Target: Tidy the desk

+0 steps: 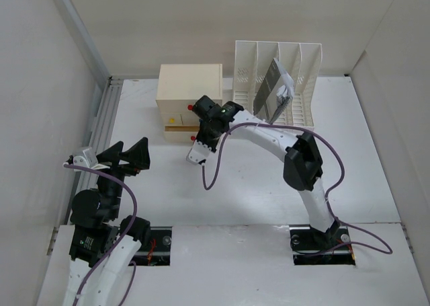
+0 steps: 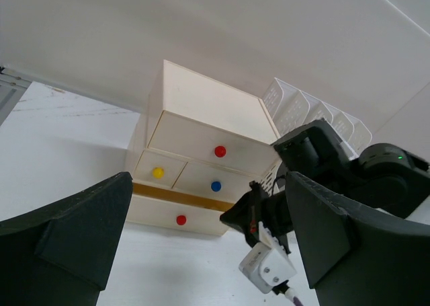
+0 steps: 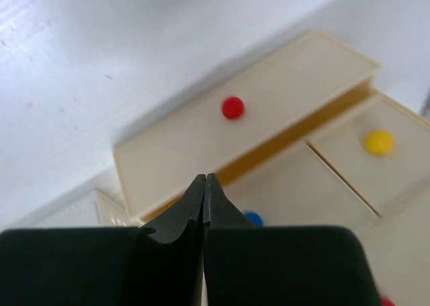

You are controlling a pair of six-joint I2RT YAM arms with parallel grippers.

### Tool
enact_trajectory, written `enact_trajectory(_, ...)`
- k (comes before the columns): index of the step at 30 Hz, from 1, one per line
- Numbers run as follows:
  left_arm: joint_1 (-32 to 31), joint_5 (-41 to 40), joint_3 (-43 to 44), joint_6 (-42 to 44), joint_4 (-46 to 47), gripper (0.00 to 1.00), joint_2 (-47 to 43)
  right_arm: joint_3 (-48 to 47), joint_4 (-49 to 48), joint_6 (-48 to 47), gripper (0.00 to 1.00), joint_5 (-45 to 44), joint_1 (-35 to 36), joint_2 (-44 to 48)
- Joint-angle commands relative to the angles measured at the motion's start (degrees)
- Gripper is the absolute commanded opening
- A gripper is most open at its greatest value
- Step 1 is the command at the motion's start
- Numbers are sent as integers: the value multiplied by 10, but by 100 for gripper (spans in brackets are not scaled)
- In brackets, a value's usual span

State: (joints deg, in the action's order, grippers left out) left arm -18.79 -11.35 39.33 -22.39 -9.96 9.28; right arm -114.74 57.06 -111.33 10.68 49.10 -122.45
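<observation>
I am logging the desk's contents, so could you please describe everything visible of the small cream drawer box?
The drawer box looks like cream painted wood, upright at the far side of the desk beside the white file rack. Wide top drawer, red knob; two small drawers, yellow and blue knobs; wide red-knobbed bottom drawer pulled slightly out. The shut right hand points at its front.

Robotics test cell: plain white panels [image 1: 201, 23] enclose a tabletop [image 1: 248, 198]; left arm [image 1: 107, 260] and right arm [image 1: 269, 134] bolted at its edge.
</observation>
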Motion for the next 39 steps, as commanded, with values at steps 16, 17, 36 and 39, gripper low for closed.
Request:
enact_trajectory(16,-3,0,0,3,29,96,6,54,-316,186,0,-181,13,-89)
enact_trajectory(17,-3,0,0,3,29,96,6,61,-331,203,0,-199,13,-96)
enact_trajectory(36,-3,5,-6,3,40,100,-14,-120,185,317,73,118,62,12)
enact_trajectory(39,-3,5,-6,3,40,100,-20,-177,129,482,77,-1,67,25)
